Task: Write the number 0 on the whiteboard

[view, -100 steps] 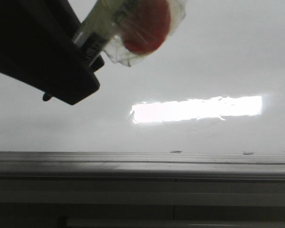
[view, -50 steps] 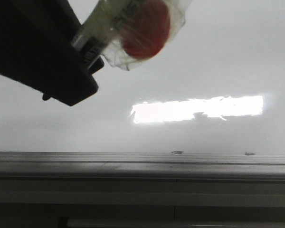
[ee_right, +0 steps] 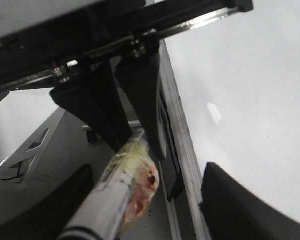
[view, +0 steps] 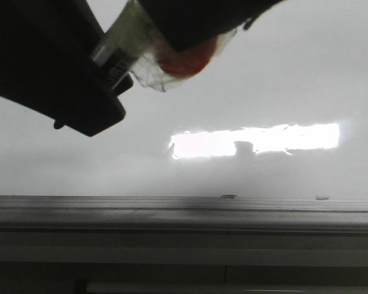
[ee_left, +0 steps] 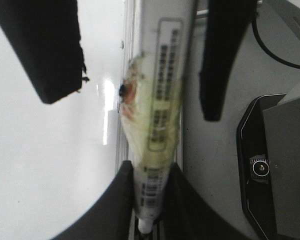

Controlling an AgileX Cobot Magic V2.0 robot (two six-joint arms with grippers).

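Two black grippers meet over one marker (ee_left: pixel 157 115), a white pen with a printed label, wrapped in yellowish tape with a red patch. Left gripper (ee_left: pixel 152 200) has its fingers (ee_left: pixel 117 197) pinching the marker's lower barrel. Right gripper (ee_right: pixel 135 195) has its fingers (ee_right: pixel 57 210) spread wide, one on each side of the marker's taped end, not touching it. Beneath lies the whiteboard (view: pixel 282 79), glossy and unmarked where visible, its grey metal rail (view: pixel 184 211) along the near edge. No drawn 0 can be seen.
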